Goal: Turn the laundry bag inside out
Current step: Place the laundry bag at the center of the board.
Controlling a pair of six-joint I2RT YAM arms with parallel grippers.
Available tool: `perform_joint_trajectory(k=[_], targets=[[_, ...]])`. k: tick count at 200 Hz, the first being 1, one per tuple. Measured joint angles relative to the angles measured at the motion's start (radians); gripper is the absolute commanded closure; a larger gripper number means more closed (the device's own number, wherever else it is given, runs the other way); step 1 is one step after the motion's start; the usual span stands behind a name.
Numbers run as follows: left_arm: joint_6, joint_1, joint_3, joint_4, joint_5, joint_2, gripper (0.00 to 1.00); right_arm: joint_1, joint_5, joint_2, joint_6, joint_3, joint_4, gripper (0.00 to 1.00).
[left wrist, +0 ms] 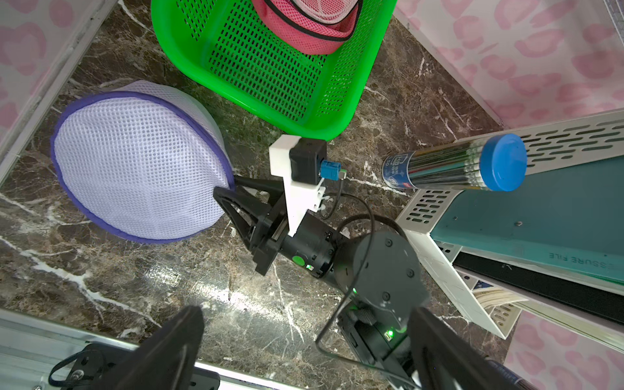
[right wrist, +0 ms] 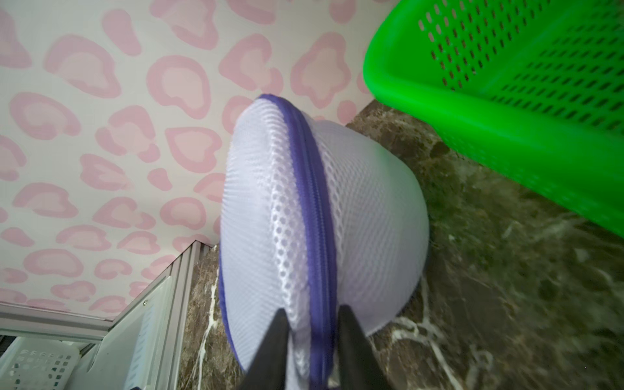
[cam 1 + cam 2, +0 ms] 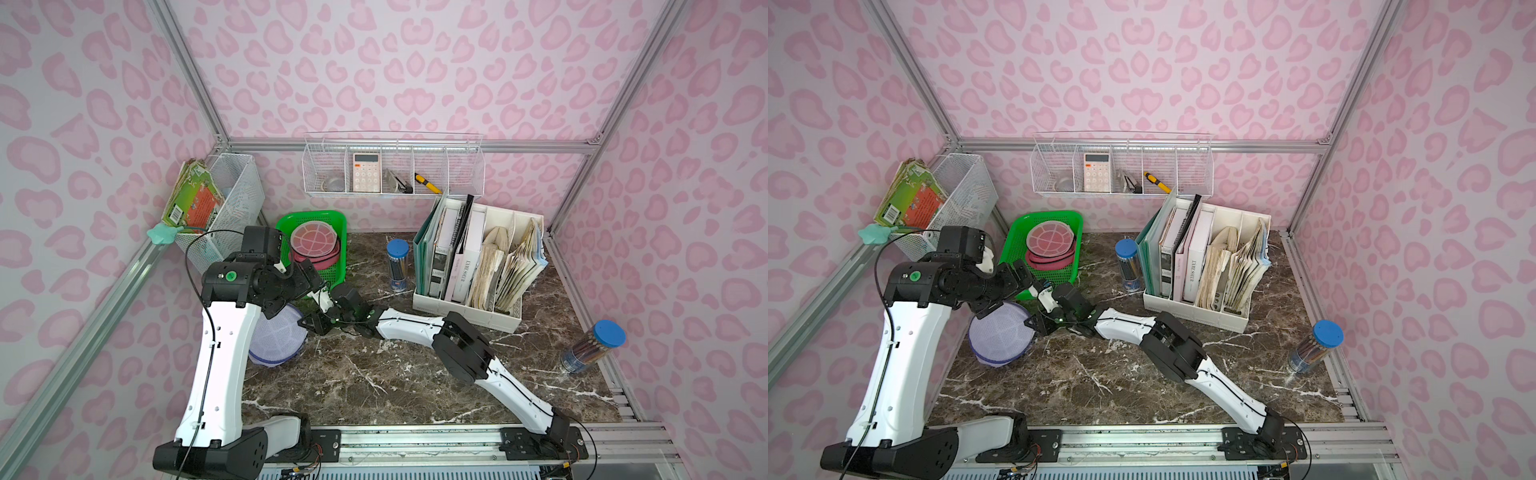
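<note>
Laundry bag [image 3: 276, 338], a white mesh dome piped in purple, is seen resting on the marble tabletop [image 3: 374, 374] near the left wall. It sits just beside the green basket [image 3: 311, 214], where a pink mesh bag [image 3: 313, 241] is stowed. The bag's zipped purple rim is straddled by the fingers [image 2: 270, 344] of the right gripper [image 2: 312, 310], which are slightly parted. Whether the rim is pinched or merely flanked cannot be told. The left gripper [image 1: 305, 311] is poised above the tabletop, its fingers spread wide and grasping nothing.
</note>
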Motion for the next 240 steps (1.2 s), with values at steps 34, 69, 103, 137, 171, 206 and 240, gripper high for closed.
perform_joint_trajectory(k=[34, 69, 103, 137, 171, 206, 240], targets=[[0.016, 0.0, 0.0, 0.006, 0.0, 0.01, 0.01, -0.012, 0.033, -0.13, 0.016, -0.154, 0.024, 0.01], [0.042, 0.005, 0.014, 0.034, -0.019, 0.052, 0.01, -0.031, 0.071, -0.32, 0.006, -0.394, 0.103, 0.01], [0.077, 0.035, 0.017, 0.109, -0.024, 0.135, 0.1, -0.048, 0.153, -0.544, -0.032, -0.645, 0.137, 0.01], [0.071, 0.08, 0.037, 0.195, 0.0, 0.283, 0.25, -0.042, 0.261, -0.781, -0.095, -0.857, 0.11, 0.01], [0.029, 0.114, 0.093, 0.28, 0.031, 0.464, 0.35, -0.046, 0.419, -1.006, -0.135, -1.016, 0.032, 0.01], [-0.089, 0.148, 0.221, 0.313, 0.058, 0.698, 0.36, -0.044, 0.546, -1.179, -0.154, -1.101, -0.074, 0.01], [-0.198, 0.169, 0.353, 0.313, 0.085, 0.881, 0.34, -0.044, 0.649, -1.289, -0.155, -1.127, -0.161, 0.01]])
